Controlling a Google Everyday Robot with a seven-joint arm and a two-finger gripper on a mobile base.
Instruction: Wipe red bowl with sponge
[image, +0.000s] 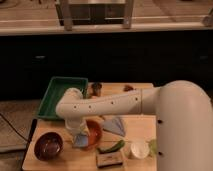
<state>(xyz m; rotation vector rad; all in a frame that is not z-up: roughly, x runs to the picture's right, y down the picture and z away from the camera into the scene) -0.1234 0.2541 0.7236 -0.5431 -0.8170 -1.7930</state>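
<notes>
The red bowl (94, 133) sits on the wooden table, left of centre, partly hidden by my arm. My gripper (80, 136) points down at the bowl's left rim. It is shut on the sponge (80, 142), a small light-blue pad that shows just below it and touches the rim. The white arm reaches in from the right and bends down above the bowl.
A dark maroon bowl (48, 145) stands left of the red one. A green tray (56, 94) lies at the back left and a grey-blue cloth (116, 125) right of the bowl. Along the front are a tan block (110, 159), a green pepper (113, 146) and a white cup (139, 149).
</notes>
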